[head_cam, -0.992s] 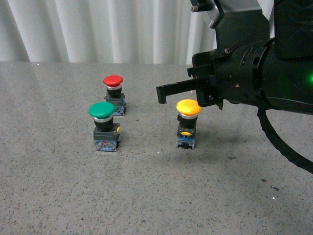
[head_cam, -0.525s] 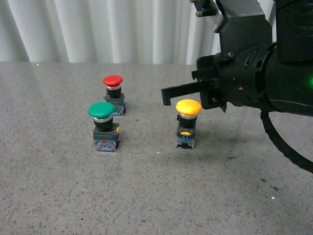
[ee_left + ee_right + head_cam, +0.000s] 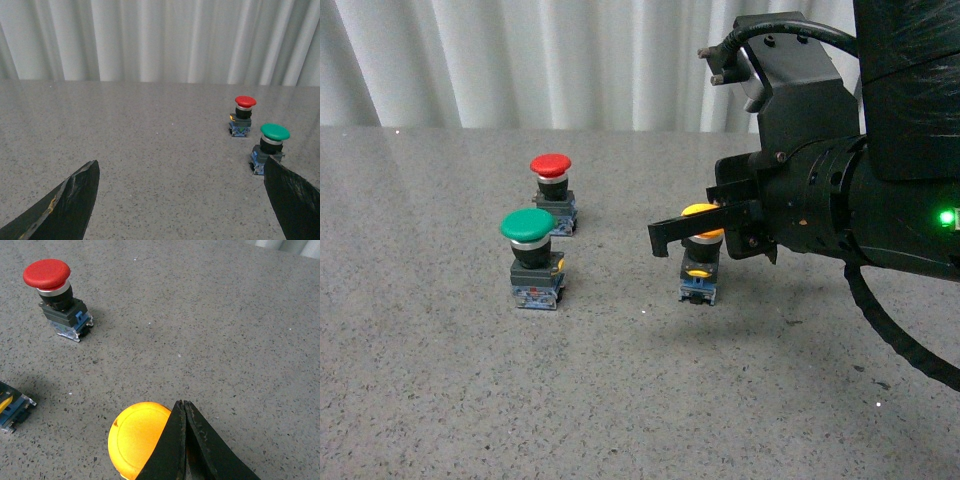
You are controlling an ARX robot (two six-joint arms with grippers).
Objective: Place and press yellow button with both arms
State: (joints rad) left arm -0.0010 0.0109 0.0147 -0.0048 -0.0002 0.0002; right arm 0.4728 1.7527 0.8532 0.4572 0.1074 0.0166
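One right gripper (image 3: 183, 406), pinched closed, sits directly over the yellow button (image 3: 134, 436).

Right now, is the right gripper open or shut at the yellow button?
Shut. In the right wrist view the right gripper has its fingers pressed together with no gap, lying over the cap of the yellow button.

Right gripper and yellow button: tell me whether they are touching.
Cannot tell. In the right wrist view the shut right gripper overlaps the yellow button; in the front view it crosses the cap. Neither shows contact or a gap plainly.
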